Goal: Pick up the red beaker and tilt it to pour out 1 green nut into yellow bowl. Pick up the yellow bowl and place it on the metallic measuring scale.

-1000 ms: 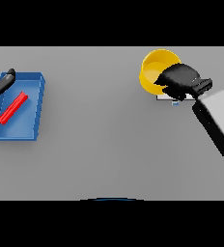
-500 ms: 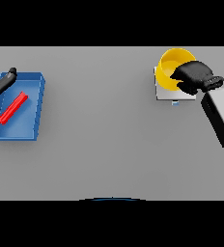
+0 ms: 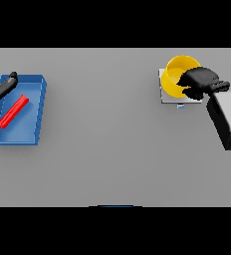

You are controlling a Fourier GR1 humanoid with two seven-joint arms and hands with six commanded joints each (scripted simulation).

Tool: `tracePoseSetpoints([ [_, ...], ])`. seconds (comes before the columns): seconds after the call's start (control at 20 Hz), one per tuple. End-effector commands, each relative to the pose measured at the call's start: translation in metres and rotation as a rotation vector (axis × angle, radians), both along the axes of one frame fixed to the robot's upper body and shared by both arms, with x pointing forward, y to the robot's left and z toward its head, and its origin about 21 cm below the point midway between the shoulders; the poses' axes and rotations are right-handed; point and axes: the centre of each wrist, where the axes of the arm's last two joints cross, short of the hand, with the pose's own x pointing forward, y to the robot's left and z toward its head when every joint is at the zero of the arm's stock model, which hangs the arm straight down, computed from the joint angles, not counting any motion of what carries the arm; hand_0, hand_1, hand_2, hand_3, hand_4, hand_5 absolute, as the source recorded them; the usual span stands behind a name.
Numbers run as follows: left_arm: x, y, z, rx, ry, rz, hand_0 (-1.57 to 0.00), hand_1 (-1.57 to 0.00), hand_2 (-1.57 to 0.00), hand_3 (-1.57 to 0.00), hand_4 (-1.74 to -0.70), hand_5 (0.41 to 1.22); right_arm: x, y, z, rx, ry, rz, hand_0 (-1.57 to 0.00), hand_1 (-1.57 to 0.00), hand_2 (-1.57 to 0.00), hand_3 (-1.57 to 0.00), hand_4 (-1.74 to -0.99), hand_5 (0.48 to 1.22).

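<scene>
1. Up at two o'clock on the grey table (image 3: 112, 149), my right hand (image 3: 199, 82) grips the yellow bowl (image 3: 177, 74), fingers curled over its right rim.
2. That bowl sits over the metallic measuring scale (image 3: 164, 94), whose pale plate shows along the bowl's left and lower edges; I cannot tell whether the bowl rests on it or hangs just above.
3. A small bluish mark (image 3: 180, 106) shows at the scale's near edge.
4. My right forearm (image 3: 227, 122) runs from the hand toward four o'clock.
5. Over at nine o'clock, my left hand (image 3: 0, 87) lies at the far left corner of the blue tray (image 3: 38, 114), fingers straight and released, holding nothing.
6. Inside that tray lies a red beaker (image 3: 13, 111), flat on its side, slanted from seven to one o'clock, just beside my left hand.
</scene>
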Motion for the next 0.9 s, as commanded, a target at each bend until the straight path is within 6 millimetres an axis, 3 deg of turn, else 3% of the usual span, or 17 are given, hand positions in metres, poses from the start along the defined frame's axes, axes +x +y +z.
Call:
tracePoseSetpoints([
  [0.0, 0.001, -0.001, 0.0, 0.003, 0.007, 0.0, 0.0, 0.0, 0.0, 0.0, -0.73, 0.715, 0.001, 0.0, 0.001, -0.001, 0.008, -0.002, -1.4, -1.57, -1.39, -1.36, -1.741, 1.221],
  [0.05, 0.002, 0.0, -0.002, 0.0, 0.009, 0.002, 0.0, 0.0, 0.0, 0.0, -0.73, 0.717, 0.002, 0.0, 0.001, 0.01, 0.011, -0.012, -1.33, -1.46, -1.42, -1.2, -1.741, 1.221],
  [0.1, 0.003, 0.0, -0.001, -0.002, 0.003, 0.004, 0.0, 0.0, 0.0, 0.0, -0.73, 0.72, 0.001, -0.003, 0.001, 0.024, 0.019, -0.013, -1.13, -1.32, -1.33, -1.06, -1.701, 1.221],
  [0.2, 0.004, -0.001, 0.0, -0.003, -0.007, -0.004, 0.0, 0.0, 0.0, 0.0, -0.73, 0.728, 0.001, -0.005, 0.002, 0.036, 0.042, -0.027, -0.72, -0.98, -1.04, -0.83, -1.619, 1.072],
  [0.35, 0.004, 0.001, -0.002, -0.002, -0.003, -0.009, 0.0, 0.0, 0.0, 0.0, -0.73, 0.717, 0.003, -0.006, 0.001, 0.018, 0.067, -0.034, -0.37, -0.58, -0.69, -0.61, -1.539, 0.933],
  [0.55, 0.003, -0.001, -0.001, -0.001, 0.002, -0.005, 0.0, 0.0, 0.0, 0.0, -0.72, 0.703, 0.003, -0.006, 0.001, -0.008, 0.06, 0.016, -0.15, -0.24, -0.37, -0.45, -1.469, 0.842],
  [0.85, 0.005, -0.004, -0.002, -0.004, 0.001, -0.002, 0.0, 0.0, 0.0, 0.0, -0.72, 0.693, 0.0, -0.012, -0.002, -0.022, 0.1, -0.031, -0.04, -0.06, -0.1, -0.27, -1.41, 0.759],
])
